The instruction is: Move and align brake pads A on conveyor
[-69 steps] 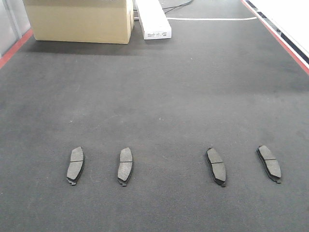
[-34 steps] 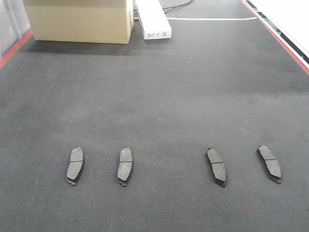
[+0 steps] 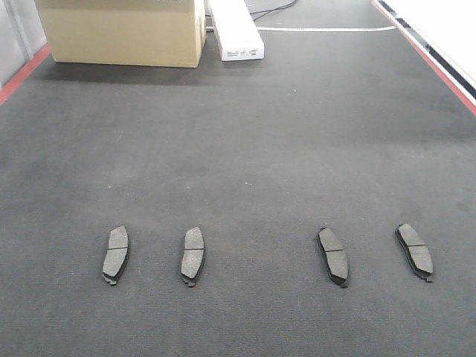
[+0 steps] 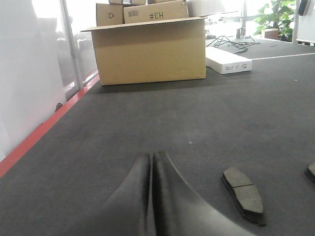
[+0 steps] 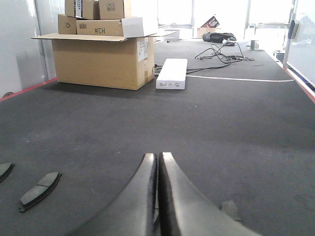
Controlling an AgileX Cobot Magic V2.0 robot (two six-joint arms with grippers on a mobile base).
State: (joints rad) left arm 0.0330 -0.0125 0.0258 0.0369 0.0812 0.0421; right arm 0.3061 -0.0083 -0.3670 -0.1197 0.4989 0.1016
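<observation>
Several brake pads A lie in a row across the near part of the conveyor (image 3: 245,149): two on the left (image 3: 116,254) (image 3: 193,255) and two on the right (image 3: 333,256) (image 3: 415,251), all lengthwise and slightly tilted. No gripper shows in the front view. In the left wrist view, my left gripper (image 4: 151,156) is shut and empty well above the belt, with a pad (image 4: 243,194) to its right. My right gripper (image 5: 158,156) is also shut and empty. Two pads lie to its left and another (image 5: 230,209) is half hidden behind its right finger.
A large cardboard box (image 3: 123,30) and a flat white box (image 3: 238,30) stand at the far end of the belt, with cables (image 5: 221,51) behind them. Red rails (image 3: 22,74) (image 3: 439,67) run along both sides.
</observation>
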